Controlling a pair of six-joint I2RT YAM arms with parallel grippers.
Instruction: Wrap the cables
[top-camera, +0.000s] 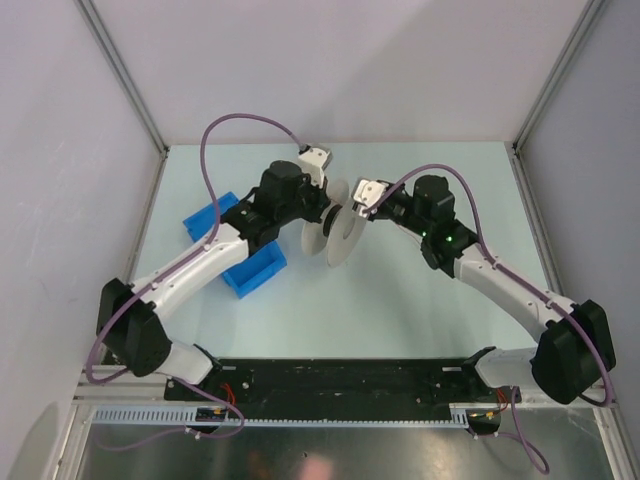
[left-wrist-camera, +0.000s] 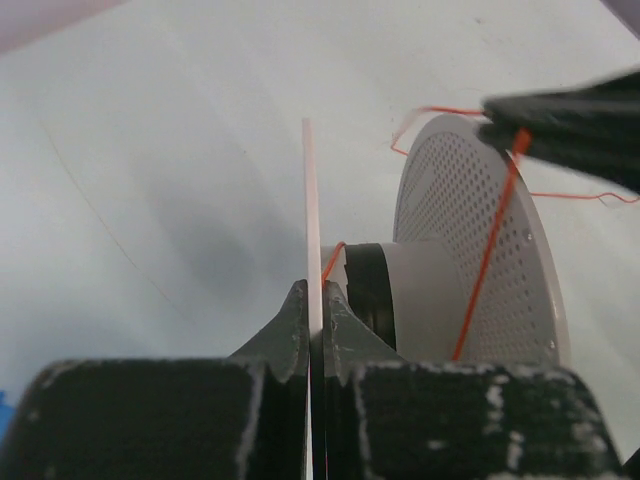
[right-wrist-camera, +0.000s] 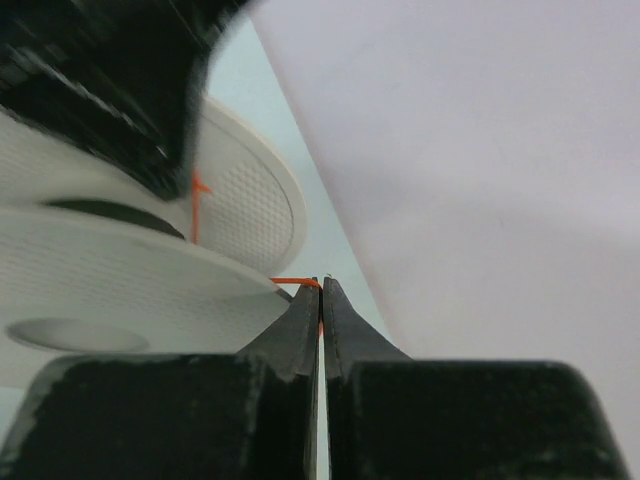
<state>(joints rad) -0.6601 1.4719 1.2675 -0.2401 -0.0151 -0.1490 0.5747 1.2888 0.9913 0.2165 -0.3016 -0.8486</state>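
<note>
The grey-white spool (top-camera: 338, 240) is held above the table between both arms. My left gripper (left-wrist-camera: 312, 296) is shut on the edge of the spool's near flange (left-wrist-camera: 311, 200), seen edge-on. The perforated far flange (left-wrist-camera: 450, 220) is behind it. The thin reddish-brown wire (left-wrist-camera: 488, 250) runs across that flange to the hub. My right gripper (right-wrist-camera: 321, 290) is shut on the wire (right-wrist-camera: 295, 282) just beside the spool's rim (right-wrist-camera: 130, 280). The right gripper also shows at the upper right of the left wrist view (left-wrist-camera: 500, 122). In the top view the left gripper (top-camera: 324, 222) and the right gripper (top-camera: 356, 208) meet at the spool.
One blue bin sits under the left arm. Grey walls close in the pale table (top-camera: 400, 320) at back and sides. A loose loop of wire (left-wrist-camera: 410, 125) trails behind the spool.
</note>
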